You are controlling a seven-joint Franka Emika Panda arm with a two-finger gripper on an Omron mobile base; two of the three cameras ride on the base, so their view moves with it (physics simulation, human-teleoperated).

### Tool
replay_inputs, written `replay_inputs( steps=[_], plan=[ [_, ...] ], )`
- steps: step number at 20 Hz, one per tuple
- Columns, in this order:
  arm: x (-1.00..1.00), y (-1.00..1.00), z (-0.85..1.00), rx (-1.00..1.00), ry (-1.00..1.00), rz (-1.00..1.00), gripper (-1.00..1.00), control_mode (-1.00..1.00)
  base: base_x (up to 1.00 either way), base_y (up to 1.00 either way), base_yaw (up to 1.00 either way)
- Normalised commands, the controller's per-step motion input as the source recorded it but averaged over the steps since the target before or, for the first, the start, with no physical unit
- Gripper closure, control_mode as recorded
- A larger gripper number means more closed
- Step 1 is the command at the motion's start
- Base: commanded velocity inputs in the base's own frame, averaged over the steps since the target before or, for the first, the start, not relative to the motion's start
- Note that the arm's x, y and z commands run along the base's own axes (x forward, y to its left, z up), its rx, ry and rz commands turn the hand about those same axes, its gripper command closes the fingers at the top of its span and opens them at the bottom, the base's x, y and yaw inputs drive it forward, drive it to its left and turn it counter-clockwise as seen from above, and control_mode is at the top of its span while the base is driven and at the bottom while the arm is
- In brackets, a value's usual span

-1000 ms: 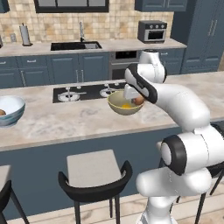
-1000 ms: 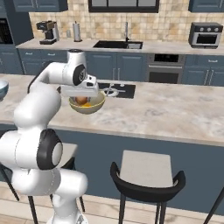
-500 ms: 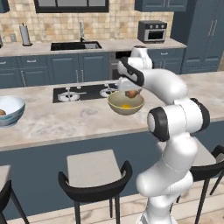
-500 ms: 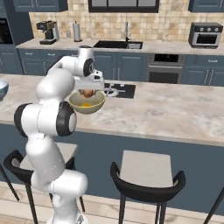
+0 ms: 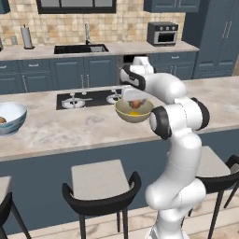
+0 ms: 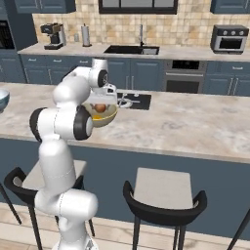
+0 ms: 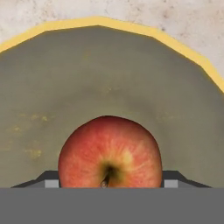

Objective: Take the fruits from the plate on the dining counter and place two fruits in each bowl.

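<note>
My gripper (image 7: 109,183) is shut on a reddish apple (image 7: 109,151), one dark fingertip on each side of it. The apple hangs just over the hollow of the olive yellow-green bowl (image 7: 109,74). From the base, the gripper (image 5: 135,99) (image 6: 101,102) holds the apple (image 5: 136,103) (image 6: 100,107) low inside that bowl (image 5: 122,112) (image 6: 111,116), above a yellow fruit (image 5: 134,113). The bowl stands mid-way along the dining counter (image 5: 70,130). A light blue bowl (image 5: 10,119) (image 6: 2,97) sits at the counter's far left with a brownish fruit (image 5: 2,120) in it. The plate is out of view.
A black cooktop (image 5: 86,99) is set into the counter just behind the olive bowl. Stools (image 5: 100,182) (image 6: 163,195) stand along the near side. The back counter carries a sink (image 5: 80,48) and a toaster oven (image 5: 162,32).
The arm's elbow has swung up and folded in close in front of the olive bowl. The gripper with the apple has stayed over the bowl and sunk slightly.
</note>
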Motion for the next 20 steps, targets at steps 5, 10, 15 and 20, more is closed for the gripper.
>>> replay_inputs(
  steps=[5, 10, 15, 20],
  plan=[
    [0.00, 0.05, -0.24, 0.00, 0.06, 0.00, -1.00, -1.00, 0.00, 0.00, 0.00],
    [0.00, 0.00, -0.01, 0.00, 0.01, 0.00, -1.00, -1.00, 0.00, 0.00, 0.00],
    [-0.19, -0.03, 0.00, 0.00, -0.02, 0.00, -1.00, -1.00, 0.00, 0.00, 0.00],
    [-0.94, -0.02, 0.06, 0.00, -0.19, 0.00, -1.00, -1.00, 0.00, 0.00, 0.00]
  ],
)
